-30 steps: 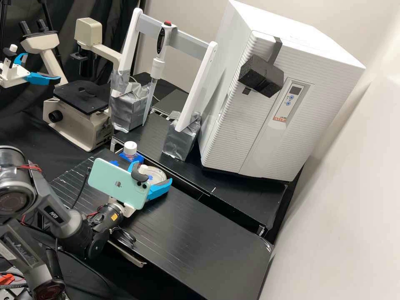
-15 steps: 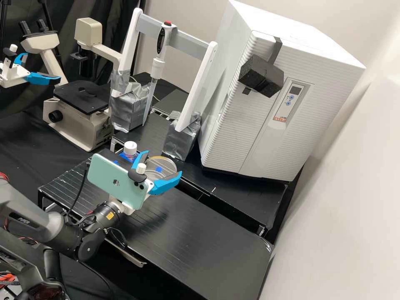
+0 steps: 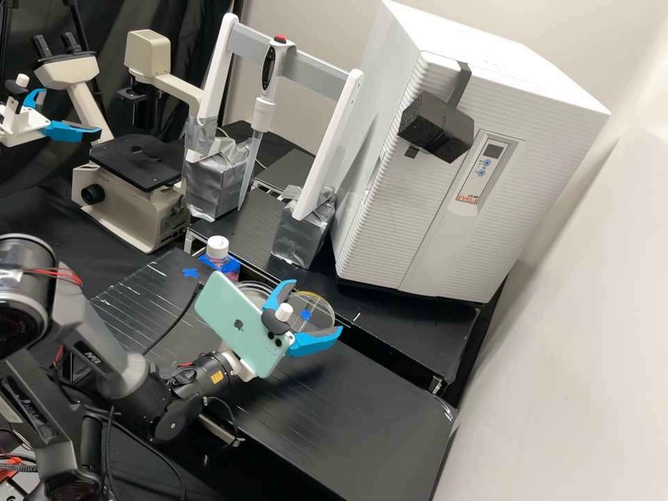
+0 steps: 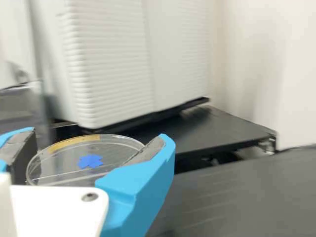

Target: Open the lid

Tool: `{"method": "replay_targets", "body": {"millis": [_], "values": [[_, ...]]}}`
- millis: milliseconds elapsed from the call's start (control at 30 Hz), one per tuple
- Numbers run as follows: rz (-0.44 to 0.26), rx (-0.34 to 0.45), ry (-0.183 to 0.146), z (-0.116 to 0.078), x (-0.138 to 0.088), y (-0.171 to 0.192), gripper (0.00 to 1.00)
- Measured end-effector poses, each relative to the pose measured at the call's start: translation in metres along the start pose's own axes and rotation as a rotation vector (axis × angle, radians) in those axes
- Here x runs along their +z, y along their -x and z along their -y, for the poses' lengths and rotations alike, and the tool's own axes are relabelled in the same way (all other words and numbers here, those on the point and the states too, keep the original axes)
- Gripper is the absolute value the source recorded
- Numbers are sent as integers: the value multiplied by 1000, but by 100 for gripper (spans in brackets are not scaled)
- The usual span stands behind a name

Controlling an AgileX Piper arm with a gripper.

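High view shows a green phone [image 3: 243, 323] fixed on the arm nearest, above the near counter [image 3: 362, 410]. Just beyond the phone, the blue fingers [image 3: 316, 344] are parted by roughly the lid's width and have hold of the lid [image 3: 321, 312] between them, off its dish. It is by the near counter's far edge, beside the dish [image 3: 256, 286], whose round clear rim shows partly behind the phone.

In the wrist view the lid is a clear, shallow disc with a thin pale rim. A blue cross-shaped mark [image 4: 90, 161] sits around its middle, and a yellow strip [image 4: 74, 142] follows part of the edge. A fine pale line crosses the disc, and the dark surfaces beyond can be seen through it. Grey pads line the fingers, one at either side of the lid, hiding parts of its edge.

Next to the dish is a bottle [image 3: 217, 248] with a white cap and blue around its body. Beyond a dark gap comes the back counter [image 3: 417, 330], carrying a big white ribbed cabinet [image 3: 410, 223] and a white stand [image 3: 334, 139] with a pipette [image 3: 263, 115] upright in it.
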Motion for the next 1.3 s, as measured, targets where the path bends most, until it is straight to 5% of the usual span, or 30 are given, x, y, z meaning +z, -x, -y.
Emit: {"method": "replay_targets", "body": {"millis": [200, 567, 600, 1300], "values": [[46, 11, -12, -4, 12, -8, 0], [93, -16, 58, 10, 21, -17, 0], [96, -18, 59, 11, 22, -17, 100], [81, 16, 69, 8, 16, -8, 100]]}}
